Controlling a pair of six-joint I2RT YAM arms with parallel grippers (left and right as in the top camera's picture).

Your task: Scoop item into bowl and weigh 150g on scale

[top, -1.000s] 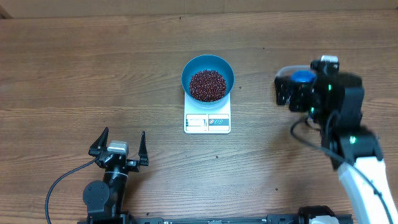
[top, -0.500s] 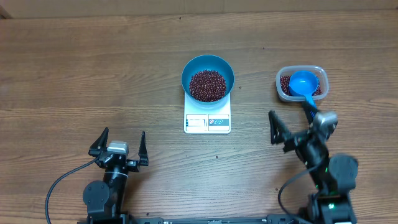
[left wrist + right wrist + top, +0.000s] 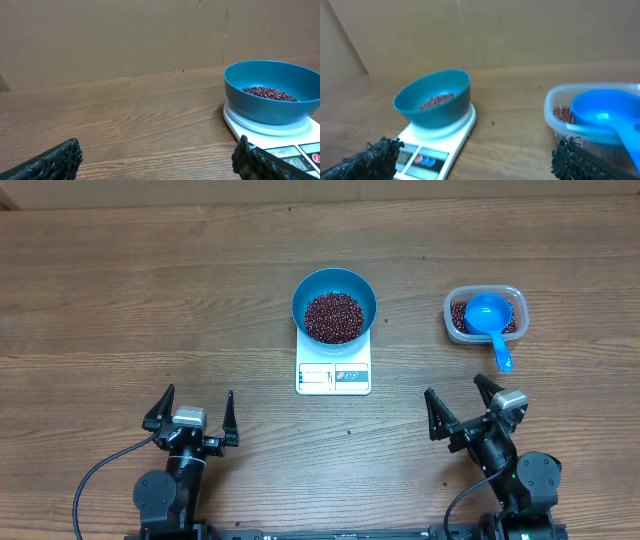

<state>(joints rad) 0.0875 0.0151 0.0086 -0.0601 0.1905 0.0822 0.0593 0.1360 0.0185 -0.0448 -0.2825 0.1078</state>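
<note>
- The beans (image 3: 334, 317) lie heaped in the blue bowl (image 3: 334, 276), which sits on the white scale (image 3: 333, 377) in the middle of the table (image 3: 120, 300).
- To the right, well apart, a clear tub (image 3: 513, 296) holds more beans and the blue scoop (image 3: 487, 313), whose handle pokes over the near rim.
- The left gripper (image 3: 198, 402) and right gripper (image 3: 455, 395) sit near the front edge, jaws spread wide and empty. Both wrist views see the bowl unblocked.
- 1 second ago the right arm hung over the tub. It has since drawn back, while the left has not moved.
</note>
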